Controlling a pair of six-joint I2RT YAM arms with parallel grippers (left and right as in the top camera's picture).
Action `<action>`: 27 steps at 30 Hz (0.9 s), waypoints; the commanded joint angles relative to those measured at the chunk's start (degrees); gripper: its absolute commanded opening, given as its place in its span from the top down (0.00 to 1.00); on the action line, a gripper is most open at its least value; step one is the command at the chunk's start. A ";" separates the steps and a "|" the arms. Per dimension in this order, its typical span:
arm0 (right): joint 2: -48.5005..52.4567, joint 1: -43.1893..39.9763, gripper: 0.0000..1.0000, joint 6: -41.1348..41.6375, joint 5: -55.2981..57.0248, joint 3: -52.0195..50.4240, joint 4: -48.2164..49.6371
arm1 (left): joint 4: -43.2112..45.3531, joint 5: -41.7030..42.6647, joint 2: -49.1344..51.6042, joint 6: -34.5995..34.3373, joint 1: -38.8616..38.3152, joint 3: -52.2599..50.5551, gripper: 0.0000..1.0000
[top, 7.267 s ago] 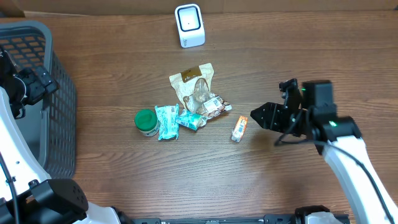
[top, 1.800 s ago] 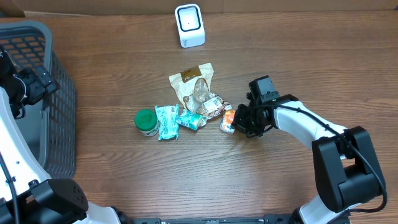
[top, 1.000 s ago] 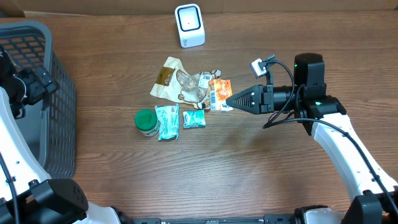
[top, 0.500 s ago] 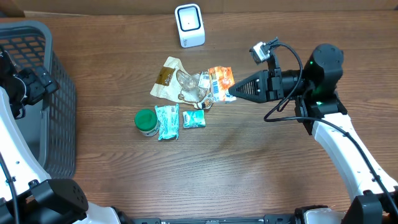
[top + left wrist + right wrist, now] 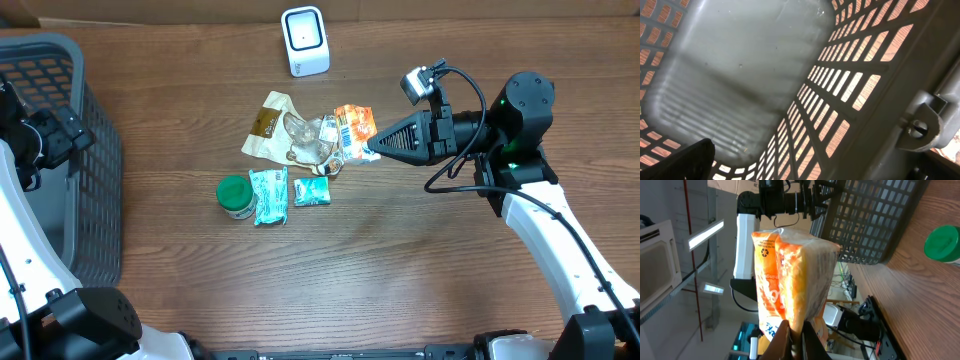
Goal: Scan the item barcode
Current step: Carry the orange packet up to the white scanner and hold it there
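Note:
An orange snack packet (image 5: 354, 128) hangs above the table just right of the item pile, its white printed panel facing up in the overhead view. My right gripper (image 5: 372, 147) is shut on the packet's lower right edge. In the right wrist view the packet (image 5: 790, 275) stands up from the shut fingertips (image 5: 799, 335). The white scanner (image 5: 305, 40) stands at the table's back edge, apart from the packet. My left gripper (image 5: 62, 128) hovers over the grey basket with its jaws open; two dark fingers show in the left wrist view.
A brown-and-clear bag (image 5: 285, 132), two teal packets (image 5: 268, 194) (image 5: 312, 190) and a green-lidded jar (image 5: 235, 196) lie mid-table. The grey mesh basket (image 5: 95, 200) fills the left edge. In the left wrist view the basket's floor (image 5: 740, 75) holds nothing.
The right gripper closed on the orange packet on the table and lifted it back and up beside the pile; the bag shifted left. Over the last half second hardly anything moved.

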 commanded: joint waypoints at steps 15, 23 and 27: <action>-0.42 0.02 0.96 -28.68 8.72 -1.75 -27.67 | 0.02 -0.59 0.68 1.27 0.35 -0.20 0.00; -0.42 3.13 0.96 -41.00 36.92 -1.73 -54.16 | 0.02 -0.59 0.68 1.27 0.35 -0.20 0.00; -0.44 5.16 0.96 -41.16 46.10 0.07 -60.41 | 0.02 -0.59 0.68 1.27 0.35 -0.20 0.00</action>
